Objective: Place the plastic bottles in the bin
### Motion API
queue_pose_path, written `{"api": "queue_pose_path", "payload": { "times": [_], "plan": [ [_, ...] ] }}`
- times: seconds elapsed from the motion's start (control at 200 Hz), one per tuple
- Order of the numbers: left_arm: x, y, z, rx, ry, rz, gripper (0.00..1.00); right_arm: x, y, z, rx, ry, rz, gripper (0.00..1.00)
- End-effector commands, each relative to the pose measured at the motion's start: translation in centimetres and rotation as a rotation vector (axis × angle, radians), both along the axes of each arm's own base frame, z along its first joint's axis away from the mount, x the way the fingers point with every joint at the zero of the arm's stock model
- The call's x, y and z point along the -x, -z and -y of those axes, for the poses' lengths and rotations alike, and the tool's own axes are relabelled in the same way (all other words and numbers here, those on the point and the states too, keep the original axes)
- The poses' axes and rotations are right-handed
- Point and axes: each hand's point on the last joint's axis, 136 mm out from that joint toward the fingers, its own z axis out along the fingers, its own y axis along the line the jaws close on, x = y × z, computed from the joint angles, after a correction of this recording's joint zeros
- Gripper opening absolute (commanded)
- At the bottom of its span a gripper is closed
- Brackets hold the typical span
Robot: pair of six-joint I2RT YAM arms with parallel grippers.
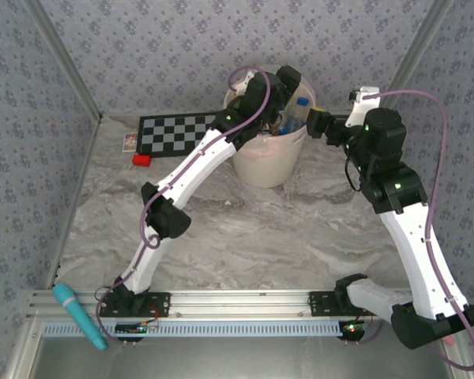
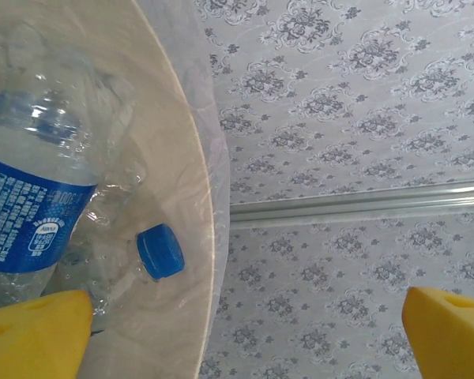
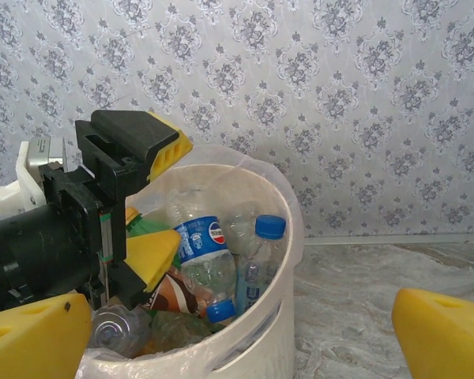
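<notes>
The large round cream-pink plastic bin (image 1: 265,166) stands at the far side of the marble-patterned table (image 1: 221,229), near a black-and-white chequerboard (image 1: 178,133). Heaped inside it are the small plastic bottles (image 3: 201,245), mostly clear with blue labels and caps. The left gripper (image 3: 162,197) hangs over the bin's mouth, its 2 yellow-tipped jaws wide apart with nothing between them. The right gripper (image 3: 237,339) hovers beside the bin, jaws just as wide and empty.

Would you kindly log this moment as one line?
left gripper: open, over bin | right gripper: open, beside bin | bottles: in bin
</notes>
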Motion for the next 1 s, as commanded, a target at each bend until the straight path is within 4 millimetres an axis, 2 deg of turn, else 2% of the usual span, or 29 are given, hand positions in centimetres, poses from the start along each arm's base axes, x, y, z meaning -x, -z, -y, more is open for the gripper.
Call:
{"api": "queue_pose_path", "payload": {
  "times": [0.0, 0.185, 0.39, 0.545, 0.685, 0.76, 0.88, 0.91, 0.98, 0.995],
  "plan": [
    [2.0, -6.1, -1.8, 0.047, 0.01, 0.091, 1.0, -0.1, -0.7, -0.1, -0.01, -0.004, 0.021, 1.0],
    [2.8, -8.1, -3.4, -0.055, 0.009, 0.176, 1.0, -0.2, -0.8, -0.1, -0.014, -0.005, 0.019, 0.99],
    [4.5, -9.2, -6.7, -0.321, 0.018, 0.253, 1.0, -0.6, -0.3, 0.7, -0.026, 0.03, 0.009, 1.0],
    [5.8, -6.8, -10.4, -0.596, 0.043, 0.217, 1.0, -1.0, 1.5, 2.0, -0.046, 0.076, -0.034, 1.0],
    [7.4, -5.1, -13.4, -0.753, 0.064, 0.21, 1.0, -1.2, 3.7, 3.5, -0.052, 0.144, -0.081, 1.0],
    [8.3, -3.2, -15.4, -0.806, 0.056, 0.197, 1.0, -1.1, 5.0, 4.6, -0.05, 0.187, -0.099, 1.0],
    [9.4, 0.7, -20.1, -0.813, -0.006, 0.17, 1.0, -1.0, 7.6, 6.0, -0.047, 0.23, -0.151, 0.99],
    [9.9, 1.0, -21.8, -0.796, -0.036, 0.168, 1.0, -1.0, 8.3, 6.2, -0.047, 0.233, -0.167, 0.99],
    [10.7, 4.0, -26.0, -0.803, -0.105, 0.115, 1.0, -0.8, 9.8, 6.8, -0.044, 0.253, -0.202, 0.99],
    [10.9, 4.6, -27.1, -0.807, -0.122, 0.1, 1.0, -0.8, 11.3, 6.9, -0.036, 0.256, -0.234, 0.99]
  ]
}}
